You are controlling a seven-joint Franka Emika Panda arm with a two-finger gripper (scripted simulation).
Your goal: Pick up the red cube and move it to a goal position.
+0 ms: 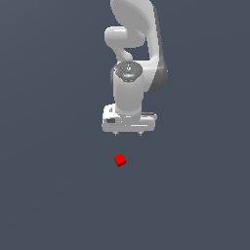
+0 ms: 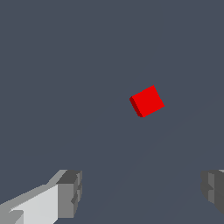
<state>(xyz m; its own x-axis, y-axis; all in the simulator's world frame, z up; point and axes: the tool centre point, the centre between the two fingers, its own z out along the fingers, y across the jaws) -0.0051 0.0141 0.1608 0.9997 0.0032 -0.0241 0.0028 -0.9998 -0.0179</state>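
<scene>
The gripper hangs with its fingers spread wide and nothing between them; the red cube lies apart from it on the bare grey floor, turned askew to the jaws. The step in hand looks like the approach; next, the gripper likely must centre over the cube, rotate to match its faces, descend and close.

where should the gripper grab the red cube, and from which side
Grip the red cube across two opposite flat side faces, coming straight down from above. It lies alone on the flat surface, top face free. In the wrist view its edges sit skewed to the line between the open gripper's fingers, so the wrist probably needs turning first to square the pads to the faces.
</scene>
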